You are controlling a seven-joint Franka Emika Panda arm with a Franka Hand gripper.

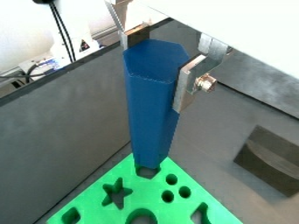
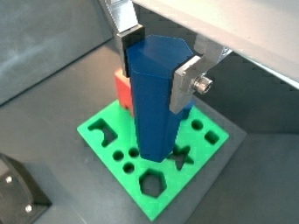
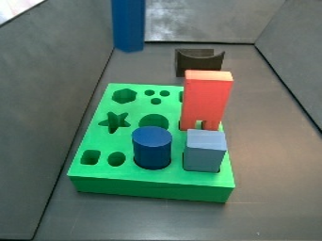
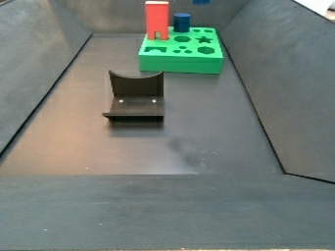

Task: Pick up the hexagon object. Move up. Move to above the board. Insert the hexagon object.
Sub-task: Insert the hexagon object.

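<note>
- One bright-green board (image 3: 94,179) sat near the counter's far end in a side view (image 4: 182,61), already carrying a red block (image 3: 208,98), a light-blue cube (image 3: 206,151) and a dark-blue cylinder (image 3: 151,148).
- The hexagon object (image 1: 152,105), a tall blue prism, hung above the board's edge, its lower end clear of the surface.
- The gripper (image 2: 158,54) was clamped on the prism's upper end, silver fingers (image 2: 187,83) pressed to opposite facets.
- The hexagon hole (image 3: 123,95) stayed empty; a misturned or off-centre prism would likely catch its rim and jam.
</note>
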